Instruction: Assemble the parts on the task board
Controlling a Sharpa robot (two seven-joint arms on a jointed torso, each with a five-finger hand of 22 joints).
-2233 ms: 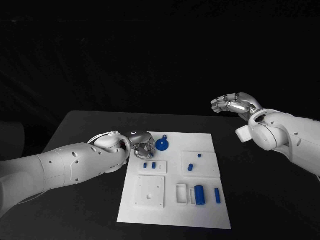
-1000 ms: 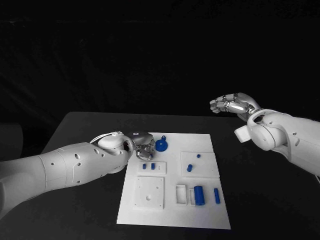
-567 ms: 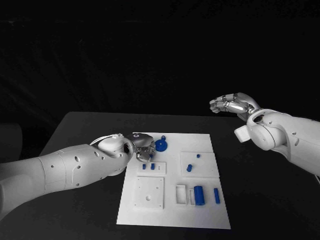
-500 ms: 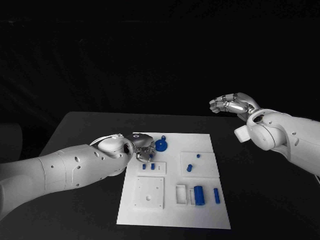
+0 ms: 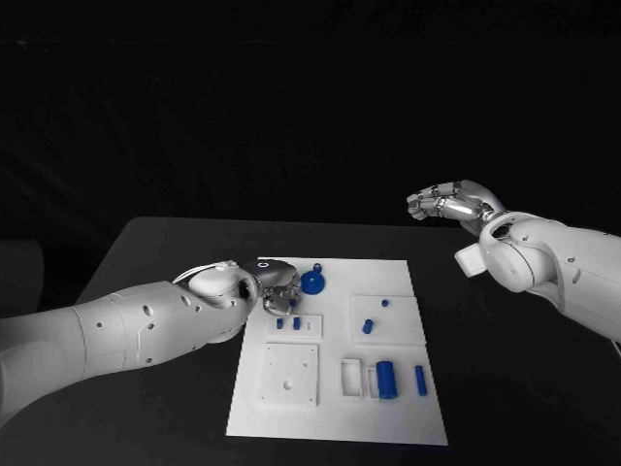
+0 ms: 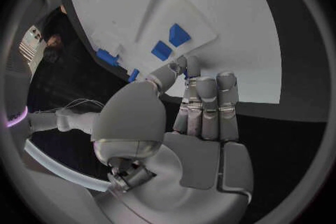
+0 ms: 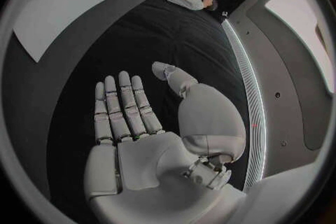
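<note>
Though near left hand (image 5: 273,288) (mostly closed), parts (image 5: 288,322) apart

Matt task board (image 5: 395,408), seemingly plastic.

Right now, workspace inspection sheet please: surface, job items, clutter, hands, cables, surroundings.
Surface: black table, matte, bearing the white task board.
Job's things: blue parts on the board: a round piece with a stem at the far end, two small blocks beside the left hand, two small pieces in a middle plate, a thick bar and a thin bar nearer the robot.
Clutter: nothing seen.
Hands: left hand low over the board's far left part, fingers curled, holding a small blue piece; right hand raised off to the right, open, empty.
Cables: thin wires at the left wrist.
Surroundings: dark backdrop behind the table.
</note>
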